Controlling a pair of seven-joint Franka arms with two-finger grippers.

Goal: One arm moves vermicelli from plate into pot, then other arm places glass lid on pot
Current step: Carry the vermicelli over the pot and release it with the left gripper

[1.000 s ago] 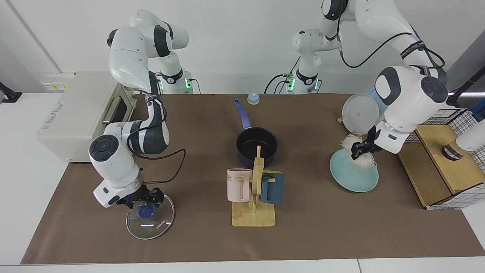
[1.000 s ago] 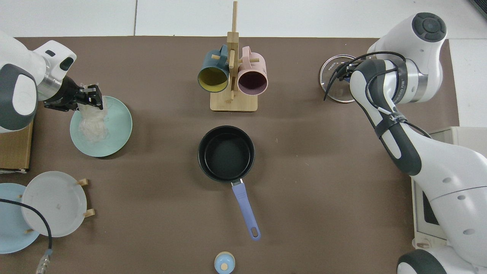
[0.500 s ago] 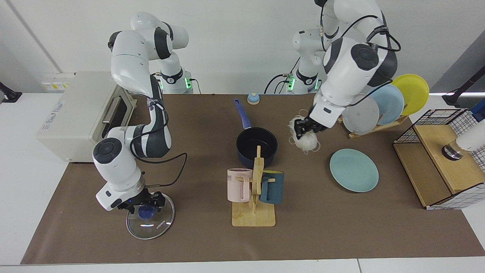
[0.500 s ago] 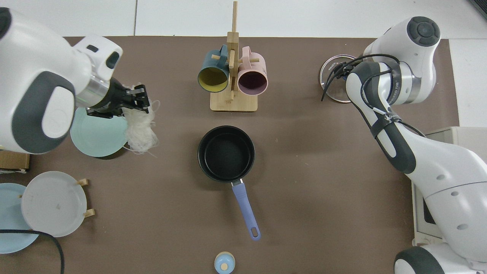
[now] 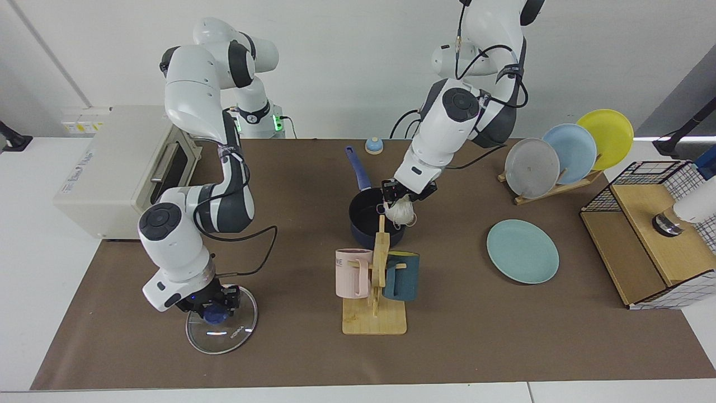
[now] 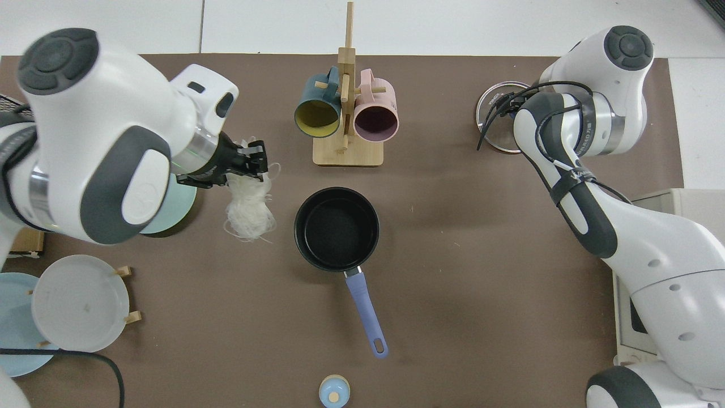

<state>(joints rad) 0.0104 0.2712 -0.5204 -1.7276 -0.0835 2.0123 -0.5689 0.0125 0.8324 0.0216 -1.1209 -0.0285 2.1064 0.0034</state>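
Observation:
My left gripper (image 5: 399, 193) is shut on the vermicelli (image 5: 401, 211), a white noodle bundle hanging in the air beside the pot (image 5: 366, 215) on its plate side. From above, the vermicelli (image 6: 249, 211) dangles from the left gripper (image 6: 253, 162) just short of the pot (image 6: 337, 228), whose black inside holds nothing. The teal plate (image 5: 523, 251) lies bare; in the top view the left arm covers most of the plate (image 6: 180, 211). My right gripper (image 5: 214, 302) sits low over the blue knob of the glass lid (image 5: 224, 327), which lies flat on the mat. From above, the right arm hides part of the lid (image 6: 495, 122).
A wooden mug rack (image 5: 373, 313) with a pink and a dark teal mug stands right in front of the pot. Grey, light blue and yellow plates stand in a rack (image 5: 565, 154) at the back. A toaster oven (image 5: 112, 168), a wire-and-wood box (image 5: 654, 246) and a small blue knob (image 5: 373, 145) line the edges.
The left arm lifted the vermicelli off the plate and carried it across to the pot's edge. The right gripper sank slightly closer to the lid's knob; the lid has not moved.

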